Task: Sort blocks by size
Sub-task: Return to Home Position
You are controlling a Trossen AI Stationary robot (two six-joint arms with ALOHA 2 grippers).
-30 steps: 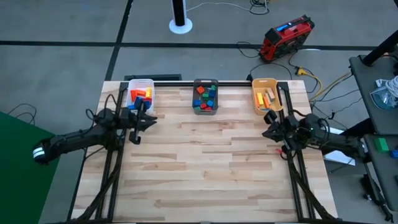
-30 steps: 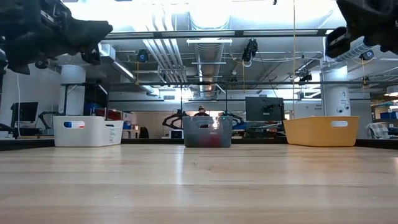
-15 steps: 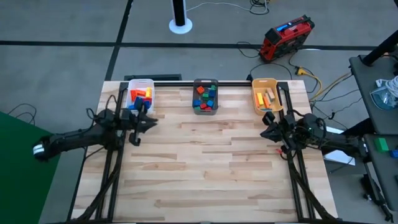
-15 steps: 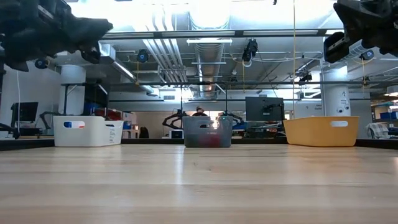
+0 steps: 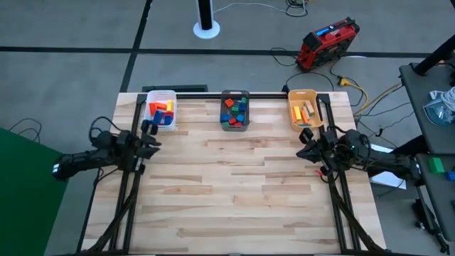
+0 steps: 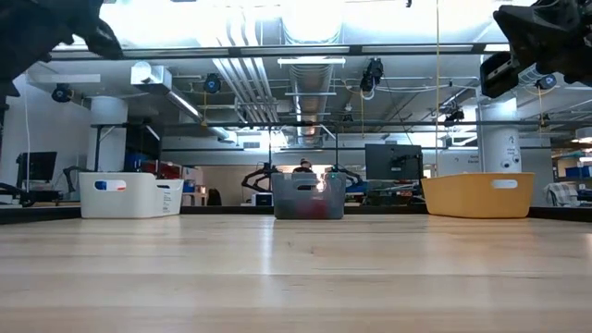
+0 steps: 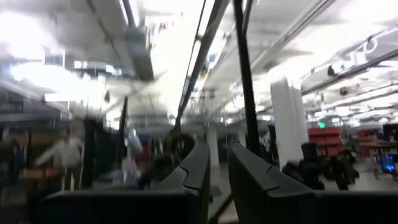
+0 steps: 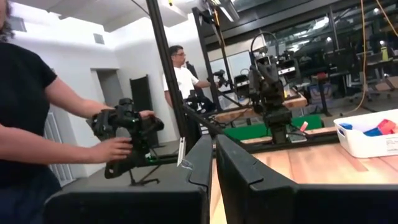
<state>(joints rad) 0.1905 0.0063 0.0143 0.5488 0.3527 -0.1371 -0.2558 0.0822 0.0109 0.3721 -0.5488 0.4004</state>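
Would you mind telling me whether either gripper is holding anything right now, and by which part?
Nothing is held. The left gripper and the right gripper both show closed, empty fingers above the table; the blocks lie in the bins.

Between the left gripper (image 5: 151, 136) and the right gripper (image 5: 306, 146), the pale wooden desk (image 5: 234, 186) lies open; beyond both stands a row of white, grey and orange plastic bins (image 5: 234, 94).

The left gripper (image 5: 151, 136) has drawn back toward the left edge of the table (image 5: 234, 185), away from the white bin (image 5: 173, 107). In the low view only its dark tip remains, in the upper left corner. The right gripper (image 5: 304, 146) has crept slightly inward.
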